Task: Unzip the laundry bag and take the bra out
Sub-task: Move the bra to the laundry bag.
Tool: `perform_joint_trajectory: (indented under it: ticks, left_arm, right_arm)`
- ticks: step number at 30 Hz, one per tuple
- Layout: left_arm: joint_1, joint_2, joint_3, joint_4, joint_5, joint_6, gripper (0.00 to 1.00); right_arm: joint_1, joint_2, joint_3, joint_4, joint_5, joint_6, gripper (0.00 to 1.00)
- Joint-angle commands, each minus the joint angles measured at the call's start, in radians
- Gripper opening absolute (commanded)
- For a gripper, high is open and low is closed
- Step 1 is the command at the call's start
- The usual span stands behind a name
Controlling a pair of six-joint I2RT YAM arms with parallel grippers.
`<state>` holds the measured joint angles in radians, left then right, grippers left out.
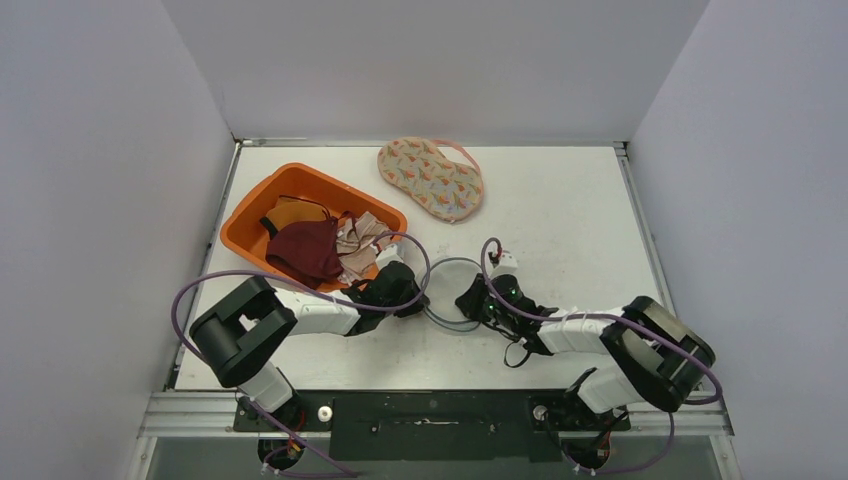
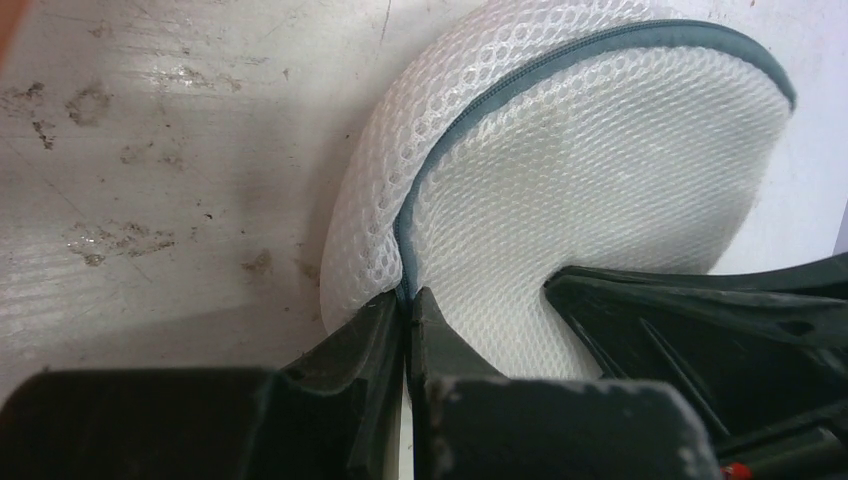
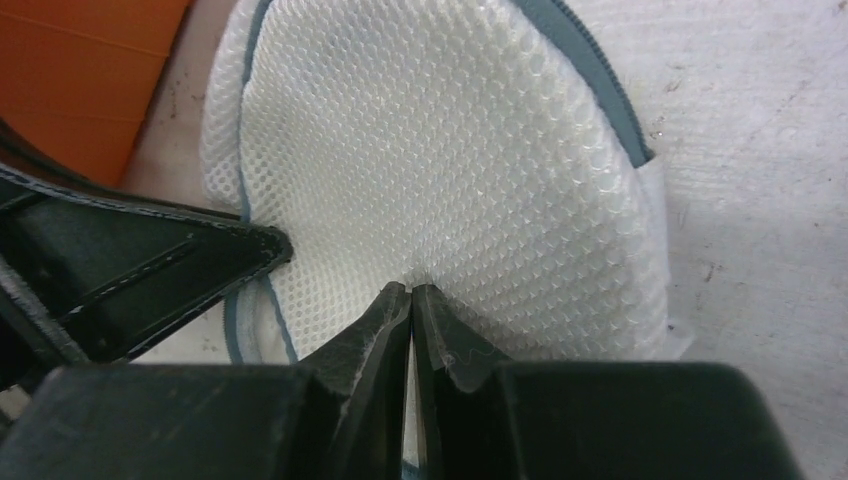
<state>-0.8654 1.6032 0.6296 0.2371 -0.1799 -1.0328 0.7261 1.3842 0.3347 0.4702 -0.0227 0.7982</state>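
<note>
Left hand (image 2: 405, 300): fingers together, clamped on the laundry bag (image 2: 600, 170) at its grey zip (image 2: 520, 85) seam.
Right hand (image 3: 410, 290): fingers together, pinching a pucker of the bag's white mesh on the opposite side.
Bag position: round, lying on the worktop (image 1: 560, 220) between the two hands, front middle.
Zip state: closed along the stretch in view.
Orange tub (image 1: 250, 205): just left of the bag, holding a dark red garment (image 1: 305, 250) and other clothes.
Patterned cloth (image 1: 430, 178): at the back, well apart.
</note>
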Motion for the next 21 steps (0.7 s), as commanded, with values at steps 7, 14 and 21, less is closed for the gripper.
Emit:
perform_joint_trajectory:
  ticks: [7, 14, 21]
  left_arm:
    - [-0.019, -0.061, 0.014, -0.069, -0.008, 0.019, 0.05]
    - [-0.071, -0.233, 0.057, -0.190, -0.045, 0.034, 0.30]
    - [-0.109, -0.315, 0.102, -0.200, -0.080, 0.081, 0.33]
  right_arm:
    - [0.014, 0.111, -0.001, -0.015, 0.127, -0.017, 0.08]
    - [0.032, 0.149, 0.027, -0.048, 0.158, -0.017, 0.08]
    - [0.052, 0.166, 0.048, -0.062, 0.174, -0.024, 0.08]
